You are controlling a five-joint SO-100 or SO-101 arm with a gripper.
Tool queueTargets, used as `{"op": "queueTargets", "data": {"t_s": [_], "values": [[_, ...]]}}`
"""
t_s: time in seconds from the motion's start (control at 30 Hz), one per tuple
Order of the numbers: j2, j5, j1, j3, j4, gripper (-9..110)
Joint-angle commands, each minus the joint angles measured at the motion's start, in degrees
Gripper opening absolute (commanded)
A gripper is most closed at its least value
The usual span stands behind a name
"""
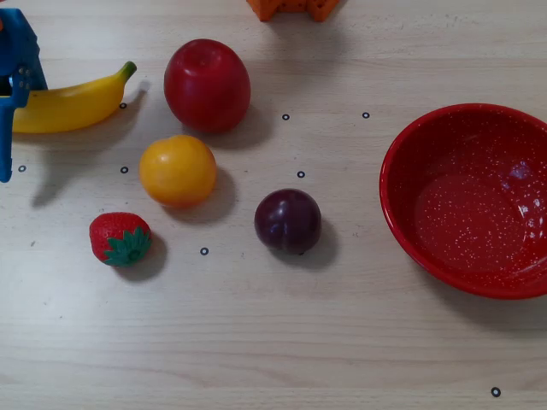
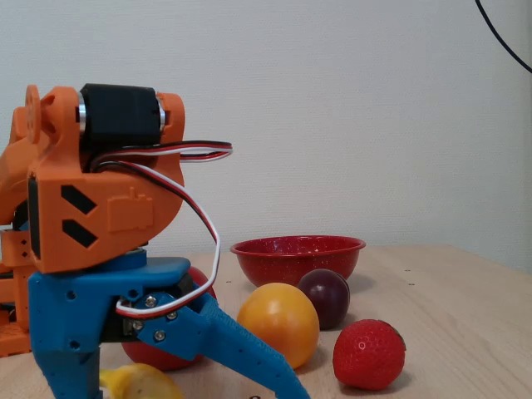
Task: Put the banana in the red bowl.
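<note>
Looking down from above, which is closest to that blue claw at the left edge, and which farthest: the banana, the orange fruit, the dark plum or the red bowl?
From the gripper in the overhead view:
1. The banana, right beside it at upper left.
2. The orange fruit, left of centre.
3. The dark plum, mid-table.
4. The red bowl, far right.

Nothing readable showed up anywhere, no labels, brand names or numbers. The bench only carried tiny black ring marks, not actual writing.
</note>
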Motion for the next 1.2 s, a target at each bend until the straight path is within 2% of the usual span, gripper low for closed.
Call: {"op": "queueTargets", "data": {"t_s": [0.0, 0.5, 0.77, 0.97, 1.17], "values": [[1.76, -0.09, 1.49, -2.9, 1.32, 55], [1.32, 1.23, -0.35, -2.37, -3.08, 51], [1.32, 2.99, -1.32, -2.29, -3.52, 43], [1.41, 4.92, -1.76, -2.46, -1.93, 30], [1.32, 5.89, -2.29, -2.99, -1.23, 23]]}}
